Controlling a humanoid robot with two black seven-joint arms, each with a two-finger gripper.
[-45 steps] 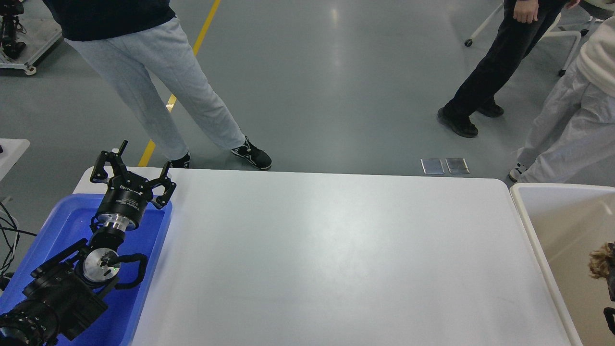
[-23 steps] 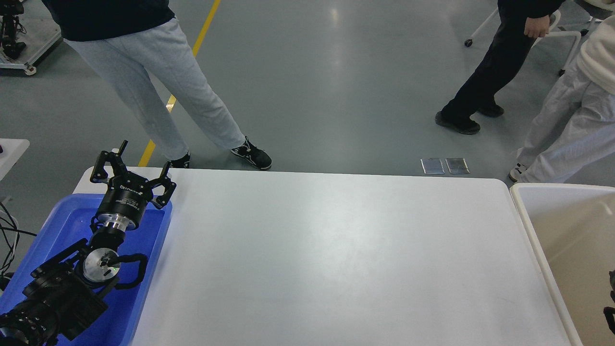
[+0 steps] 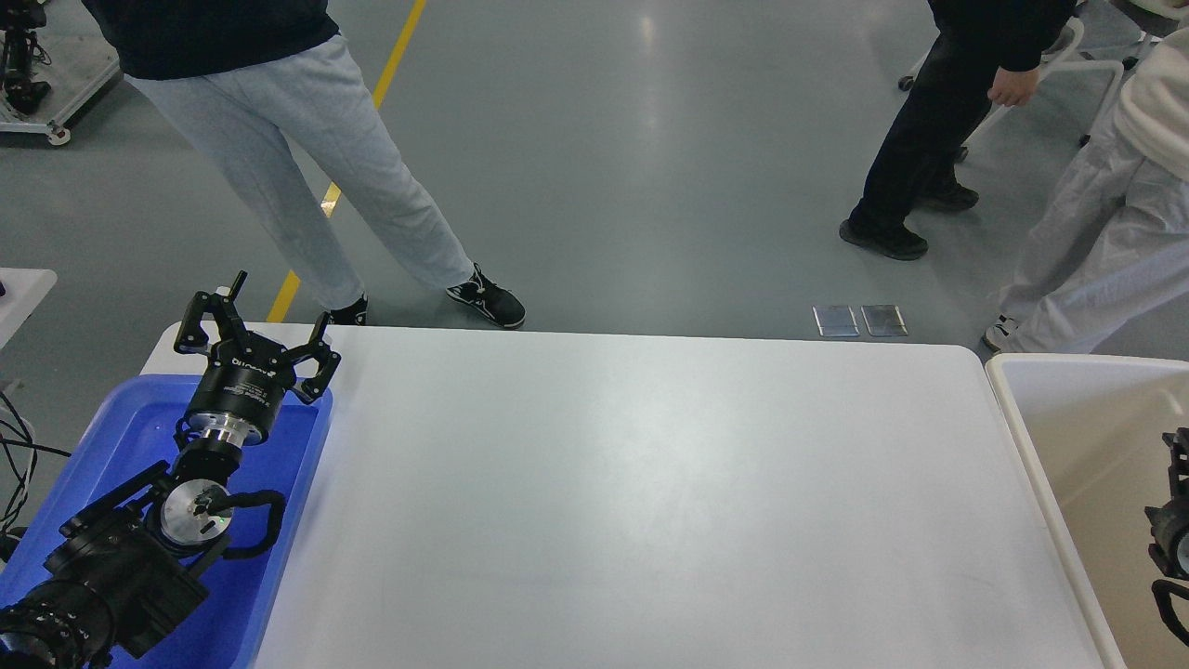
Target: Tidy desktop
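The white desktop (image 3: 650, 483) fills the middle of the head view and nothing lies on it. My left gripper (image 3: 255, 325) is open and empty. It stands above the far end of the blue tray (image 3: 121, 446) at the desktop's left edge. Only a dark part of my right gripper (image 3: 1172, 534) shows at the right edge of the view, over the off-white bin (image 3: 1087, 437). Its fingers cannot be told apart.
The off-white bin stands against the desktop's right edge. A person in grey trousers (image 3: 307, 167) stands just past the far left corner. A person in dark trousers (image 3: 920, 158) and one in white trousers (image 3: 1096, 251) stand at the far right. Two metal floor plates (image 3: 859, 321) lie beyond the far edge.
A brown fuzzy thing at the right edge over the bin one second ago is gone from view. My right arm has come further into view there. The person in dark trousers has shifted.
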